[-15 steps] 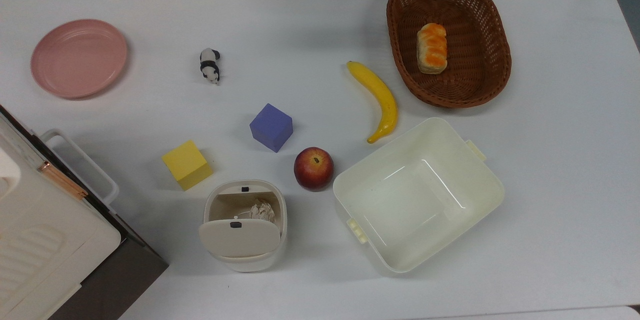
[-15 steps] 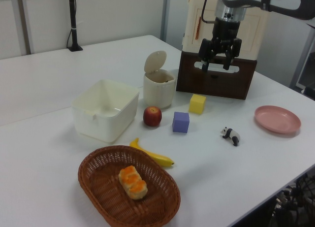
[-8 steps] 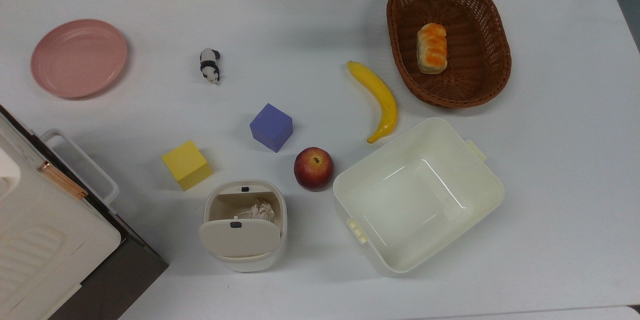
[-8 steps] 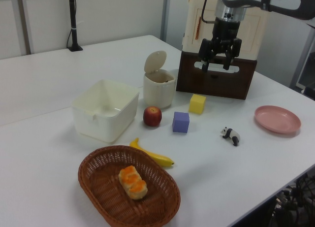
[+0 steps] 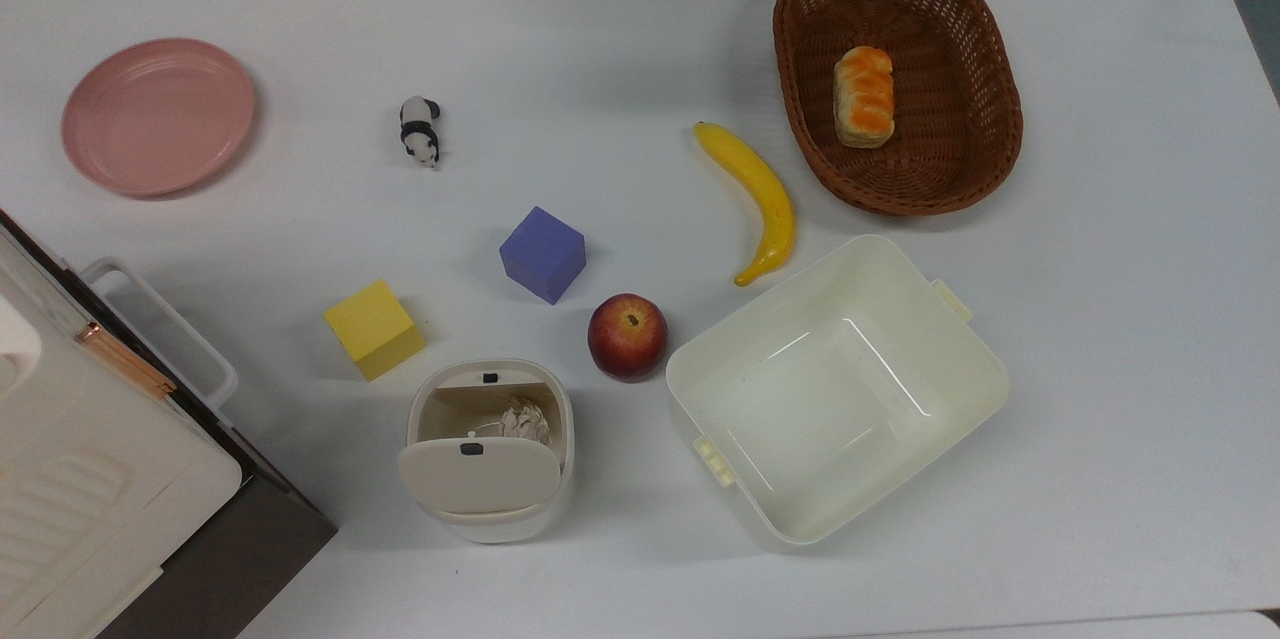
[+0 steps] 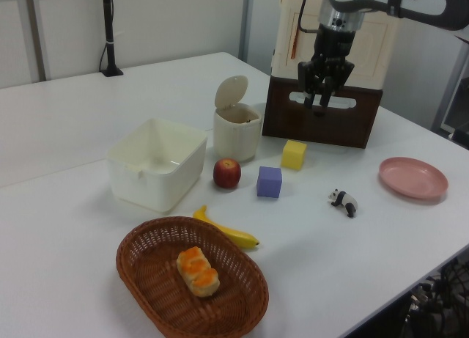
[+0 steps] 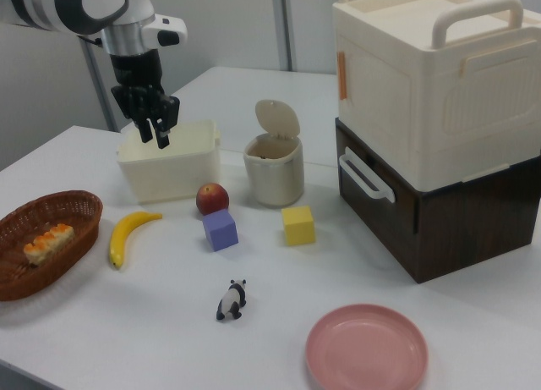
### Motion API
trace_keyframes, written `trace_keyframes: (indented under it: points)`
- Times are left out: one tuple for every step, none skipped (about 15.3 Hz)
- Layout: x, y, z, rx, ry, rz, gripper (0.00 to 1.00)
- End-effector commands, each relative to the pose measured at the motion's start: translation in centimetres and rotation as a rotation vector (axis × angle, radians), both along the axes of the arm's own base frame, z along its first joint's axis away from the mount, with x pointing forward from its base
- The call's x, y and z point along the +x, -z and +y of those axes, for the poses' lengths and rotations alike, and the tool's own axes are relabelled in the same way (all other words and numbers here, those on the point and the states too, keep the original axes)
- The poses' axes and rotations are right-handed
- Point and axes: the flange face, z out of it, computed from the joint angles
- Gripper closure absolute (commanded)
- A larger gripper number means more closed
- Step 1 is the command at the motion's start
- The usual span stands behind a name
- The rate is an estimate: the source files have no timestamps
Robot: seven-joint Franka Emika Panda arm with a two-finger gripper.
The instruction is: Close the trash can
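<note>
Trash can (image 5: 490,449) at approx. 7 o'clock on bench (image 5: 620,39) in top view, lid (image 6: 231,91) upright; light, stiff plastic, prob. hinges freely w/ push on lid's upper edge; pincer (image 7: 157,133) aloft, fingers narrowly parted, gripping nothing.

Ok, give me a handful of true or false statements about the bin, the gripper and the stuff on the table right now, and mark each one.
1. The trash can has its lid standing open. True.
2. The gripper is touching the lid. False: it hangs in the air, well apart from the trash can.
3. Something crumpled lies inside the trash can. True.
4. The apple sits in the brown basket. False: it is on the table between the trash can and the cream tub; the basket holds a bread roll.
5. The cream tub has a lid on it. False: it is lidless.
</note>
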Motion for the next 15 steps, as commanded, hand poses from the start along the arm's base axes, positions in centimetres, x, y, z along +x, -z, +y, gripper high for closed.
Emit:
trace_keyframes:
  points:
    - [0.6, 0.1, 0.1, 0.020, -0.004, -0.051, 0.99]
    - [0.9, 0.1, 0.1, 0.019, -0.004, -0.060, 0.99]
    - [1.3, 0.3, 0.1, 0.018, -0.001, -0.077, 0.99]
    - [1.9, 0.4, 0.1, 0.017, 0.001, -0.102, 0.99]
    - [2.6, 0.7, 0.0, 0.012, 0.005, -0.121, 0.99]
    - [3.8, 0.6, -0.3, 0.008, 0.014, -0.160, 0.99]
    - [4.9, 1.2, -0.4, -0.001, 0.015, -0.165, 0.99]
    - [6.1, 1.7, -0.5, -0.007, 0.021, -0.178, 0.99]
    - [7.6, 1.8, -0.6, -0.012, 0.038, -0.217, 0.99]
    - [8.8, 1.1, -0.6, -0.014, 0.062, -0.282, 0.99]
    - [9.6, 0.6, -0.7, -0.020, 0.080, -0.343, 0.99]
    - [10.1, 0.1, -0.8, -0.034, 0.084, -0.400, 0.99]
    - [10.6, -0.2, -0.9, -0.042, 0.084, -0.446, 0.99]
    - [11.0, -0.2, -1.0, -0.046, 0.083, -0.478, 0.98]
    - [11.5, -0.1, -1.1, -0.056, 0.080, -0.508, 0.98]
